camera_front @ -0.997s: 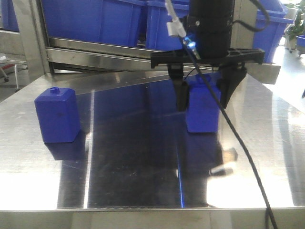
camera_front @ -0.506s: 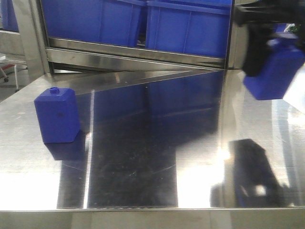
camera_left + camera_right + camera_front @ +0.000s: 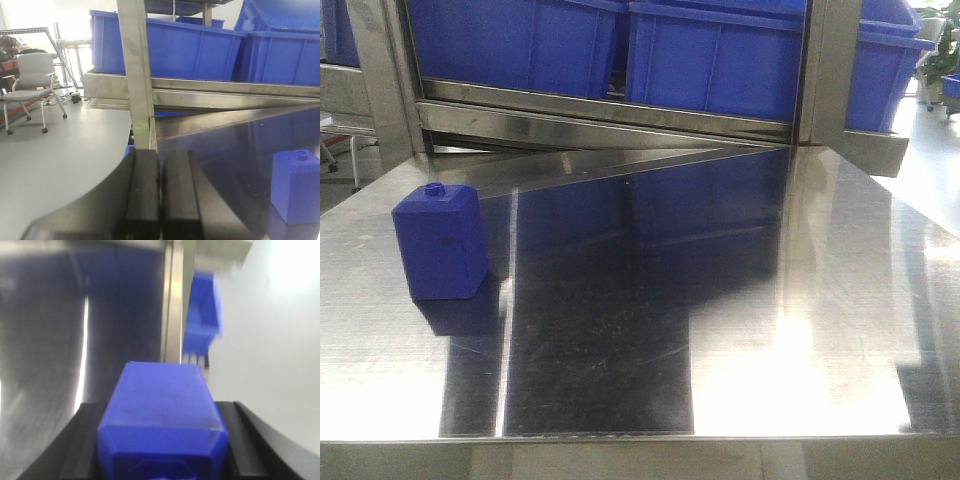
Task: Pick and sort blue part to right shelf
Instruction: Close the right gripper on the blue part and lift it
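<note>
One block [image 3: 440,245] left on surface [image 3: 740,330]; blue part [image 3: 162,405] gone, clamped in right gripper [image 3: 162,442]. Left gripper [image 3: 160,185] together. Shelf [image 3: 600,110] next.

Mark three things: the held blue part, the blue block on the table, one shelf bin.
blue part [image 3: 162,410]: right wrist view, on the broad face of its body.
blue block [image 3: 440,245]: front view, on its front face.
shelf bin [image 3: 715,65]: front view, on its front wall.
</note>
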